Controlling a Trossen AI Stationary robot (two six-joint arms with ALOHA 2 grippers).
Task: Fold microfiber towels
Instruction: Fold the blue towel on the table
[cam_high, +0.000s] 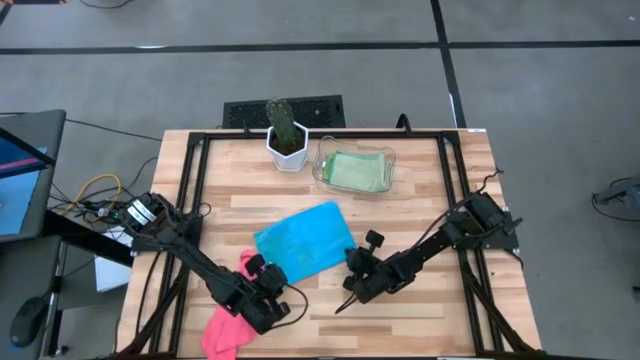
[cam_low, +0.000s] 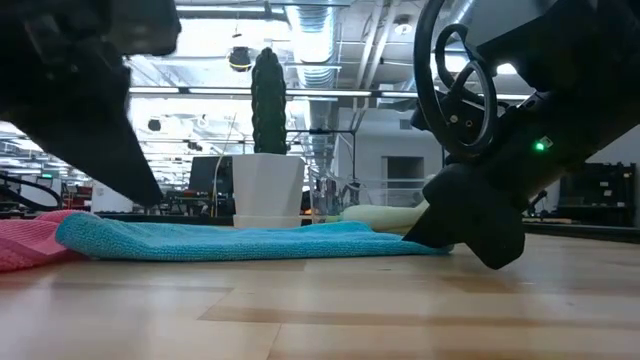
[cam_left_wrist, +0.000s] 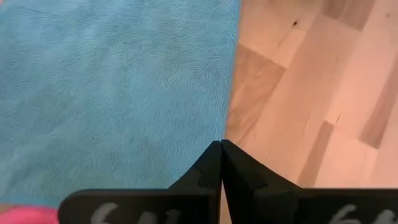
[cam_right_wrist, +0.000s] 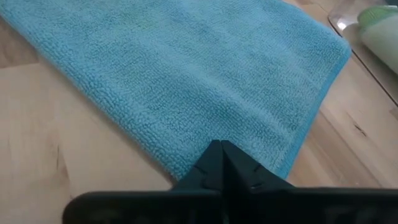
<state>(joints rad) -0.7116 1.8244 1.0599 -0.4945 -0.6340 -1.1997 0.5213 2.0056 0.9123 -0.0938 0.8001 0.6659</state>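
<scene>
Pink towel (cam_high: 226, 325) lies crumpled at the front-left of the worktop (cam_high: 420, 315), partly under the left arm; in the low view it shows as a pink fold (cam_low: 28, 240) touching the blue towel's left end.

Left end effector (cam_high: 272, 287) sits low at the blue towel's front-left edge, fingers (cam_left_wrist: 214, 165) pressed together, nothing between them; their tip hovers just above the cloth's edge.

Blue towel (cam_high: 302, 240) lies flat in the worktop's middle, turned at a slant, folded to a rectangle. Edge hem visible in the right wrist view (cam_right_wrist: 186, 74).

Cactus (cam_high: 283, 122) in a white pot (cam_high: 288, 152) stands behind the blue towel, near the back edge.

Right end effector (cam_high: 352, 283) is down at the blue towel's front-right corner, fingers (cam_right_wrist: 217, 163) closed together, tip on the cloth's edge; whether cloth is pinched cannot be told.

Clear tray (cam_high: 385, 185) sits right of the pot, holding a folded green towel (cam_high: 354, 171).
</scene>
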